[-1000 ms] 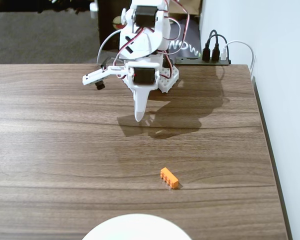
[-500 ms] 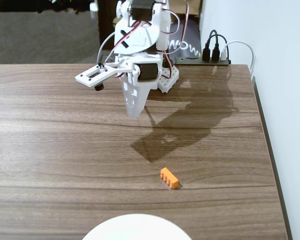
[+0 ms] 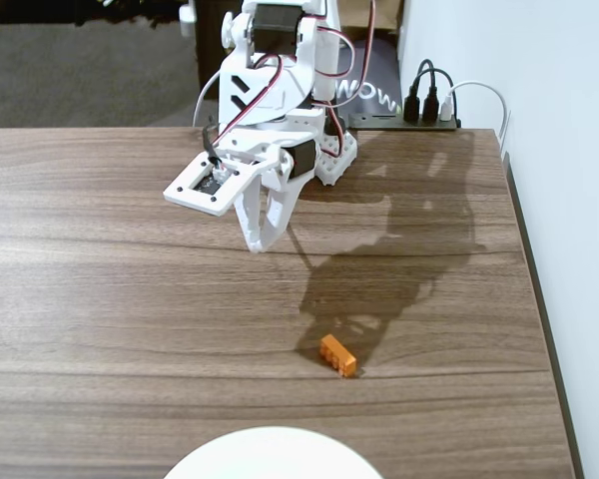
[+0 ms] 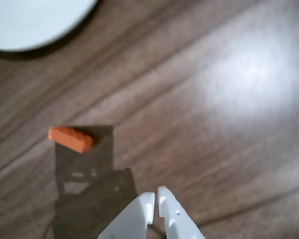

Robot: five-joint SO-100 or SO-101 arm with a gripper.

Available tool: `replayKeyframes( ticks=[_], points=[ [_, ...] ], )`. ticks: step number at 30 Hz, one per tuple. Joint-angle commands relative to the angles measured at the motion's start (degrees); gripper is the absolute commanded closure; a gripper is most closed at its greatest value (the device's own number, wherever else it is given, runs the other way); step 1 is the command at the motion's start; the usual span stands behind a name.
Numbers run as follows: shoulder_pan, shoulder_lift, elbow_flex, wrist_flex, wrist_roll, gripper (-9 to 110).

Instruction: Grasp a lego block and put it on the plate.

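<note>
1 orange lego block (image 3: 337,355) is lying on the wooden bench (image 3: 130,299), lower right of centre in the fixed view. 1 white plate (image 3: 273,454) is showing at the bottom edge. 1 end effector (image 4: 156,197) is hanging empty, fingertips nearly touching.

White printed-plastic arm (image 3: 280,100) throughout, with black servo blocks set into the joints. Red, black and white wires looping loosely along the upper links. Flat perforated bracket left of the gripper (image 3: 261,242) in the fixed view, dotted with dark screw holes. Two tapering white fingers (image 4: 139,219), smooth-faced; small pits near one tip, possibly screw recesses.
</note>
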Motion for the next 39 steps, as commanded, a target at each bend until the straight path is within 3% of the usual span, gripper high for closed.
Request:
replayKeyframes(
  ticks=[1, 14, 18, 25, 39],
  points=[
    [-0.7, -2.46, -4.75, -1.76, -2.2, 101],
    [-6.06, -12.48, -12.13, -2.2, -23.82, 101],
    [-7.65, -16.17, -14.85, 2.37, -36.12, 101],
    [-7.73, -20.57, -20.21, 10.46, -42.45, 101],
    [-7.73, -29.97, -30.76, 18.37, -43.59, 101]
  ],
)
